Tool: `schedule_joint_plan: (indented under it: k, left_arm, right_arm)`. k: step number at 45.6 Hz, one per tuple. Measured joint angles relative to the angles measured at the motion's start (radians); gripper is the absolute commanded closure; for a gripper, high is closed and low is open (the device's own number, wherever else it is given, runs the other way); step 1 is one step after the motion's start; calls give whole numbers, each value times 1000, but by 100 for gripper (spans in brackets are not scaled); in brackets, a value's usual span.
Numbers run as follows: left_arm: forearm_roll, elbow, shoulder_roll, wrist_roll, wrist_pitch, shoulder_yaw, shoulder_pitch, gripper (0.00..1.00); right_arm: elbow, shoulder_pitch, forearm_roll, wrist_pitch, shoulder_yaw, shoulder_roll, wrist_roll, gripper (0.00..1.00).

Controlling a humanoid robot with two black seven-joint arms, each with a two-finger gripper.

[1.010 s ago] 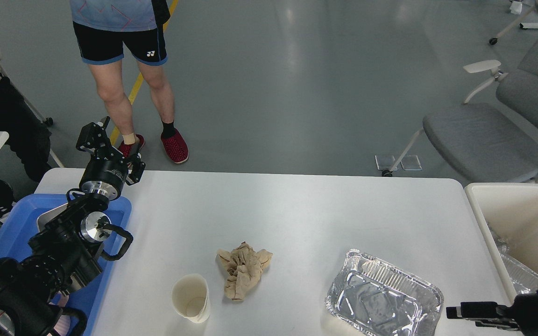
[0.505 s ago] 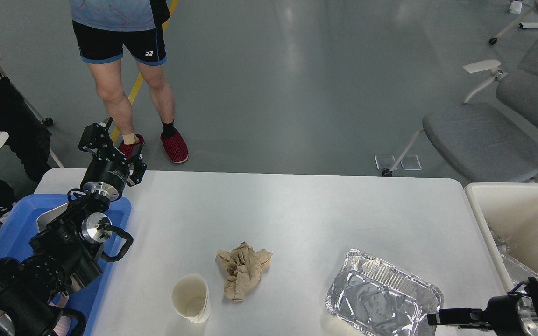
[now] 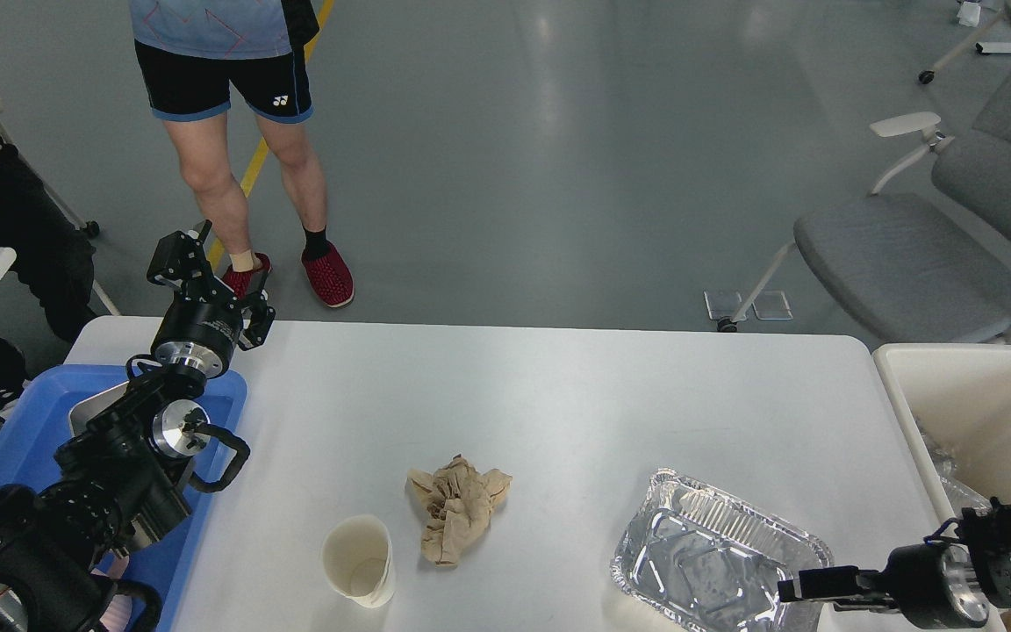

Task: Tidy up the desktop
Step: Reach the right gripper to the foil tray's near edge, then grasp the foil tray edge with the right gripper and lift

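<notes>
Now my right gripper [image 3: 791, 586] has slid leftward along the near edge over the last second, and its tip has reached the near right rim of the foil tray [image 3: 720, 557]. It looks close enough to touch that rim, though from this low, side-on angle I cannot tell whether the two fingers are apart or together. I read this as the approach to a grasp on the tray, which probably belongs in the cream bin [image 3: 966, 412] just off the right end of the desktop [image 3: 558, 395].

My left gripper [image 3: 207, 279] has barely shifted. It hangs raised over the far corner of the blue tray [image 3: 23, 439], fingers spread apart and holding nothing.

On the white desktop, which fills the middle of the view, three things remain: the foil tray near the right front, a crumpled brown paper napkin [image 3: 457, 509] near the middle front, and a paper cup [image 3: 359, 559] standing upright just left of the napkin. None has moved, so tidying is far from finished.

If I close on the thin foil rim it may crumple or slip, so the bite should be deep and squarely across the edge before lifting.
</notes>
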Motion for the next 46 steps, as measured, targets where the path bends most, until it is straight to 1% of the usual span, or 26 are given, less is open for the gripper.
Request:
schedule_joint_plan:
  k: [3, 6, 8, 18, 20, 23, 24, 38, 46]
  left_arm:
    - [0, 0, 1, 0, 0, 0, 0, 4]
    - [0, 0, 1, 0, 0, 0, 0, 4]
    - [0, 0, 1, 0, -1, 0, 0, 4]
    - [0, 0, 1, 0, -1, 0, 0, 4]
    - [0, 0, 1, 0, -1, 0, 0, 4]
    - [1, 0, 1, 0, 0, 0, 0, 4]
    - [1, 0, 1, 0, 0, 0, 0, 4]
    - [1, 0, 1, 0, 9, 1, 1, 4]
    - [2, 0, 1, 0, 10, 1, 2, 4]
  right_arm:
    - [1, 3, 1, 0, 0, 9, 1, 20]
    - [1, 4, 1, 1, -1, 18, 1, 41]
    - [1, 4, 0, 1, -3, 22, 1, 51]
    - [1, -1, -2, 7, -8, 23, -1, 77]
    - [2, -1, -2, 18, -8, 22, 0, 87]
    - [3, -1, -3, 40, -8, 21, 0, 99]
    - [3, -1, -3, 46, -8, 21, 0, 100]
    - [5, 19, 0, 119, -6, 18, -8, 100]
    - [11, 37, 2, 172, -2, 18, -1, 100]
